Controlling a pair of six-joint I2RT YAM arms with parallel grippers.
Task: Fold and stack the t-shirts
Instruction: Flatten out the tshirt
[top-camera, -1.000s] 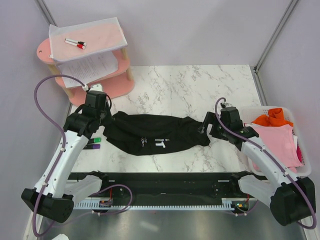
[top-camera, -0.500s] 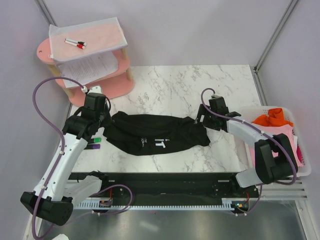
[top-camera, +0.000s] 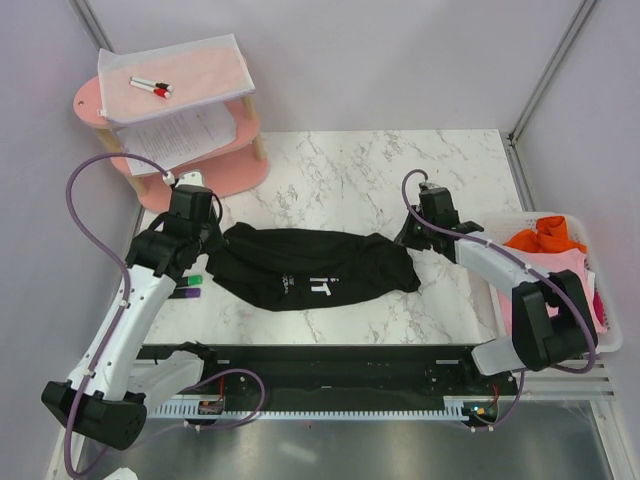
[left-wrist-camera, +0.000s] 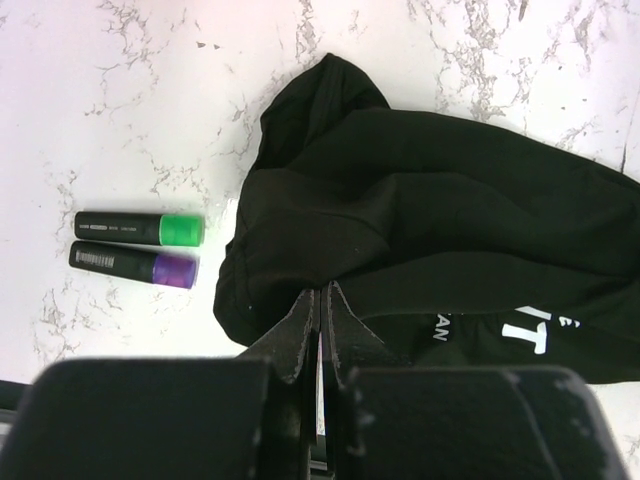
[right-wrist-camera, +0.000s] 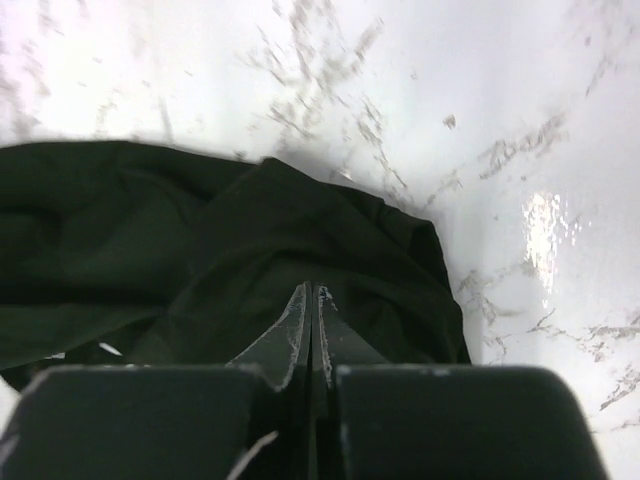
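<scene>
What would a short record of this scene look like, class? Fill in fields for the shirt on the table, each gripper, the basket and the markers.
Shirt on table: black t-shirt, bunched into a long strip, white lettering showing
Left gripper: shut above the black t-shirt's left end
Right gripper: shut above its right end
Basket: white, at the table's right edge, holding a pink t-shirt and an orange t-shirt
Markers: green marker and purple marker, side by side, left of the shirt, not touching it
Folding: not yet done

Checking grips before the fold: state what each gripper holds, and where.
Neither pinches the black cloth t-shirt: the left gripper is above its bunched left end, the right gripper above its right end.
</scene>
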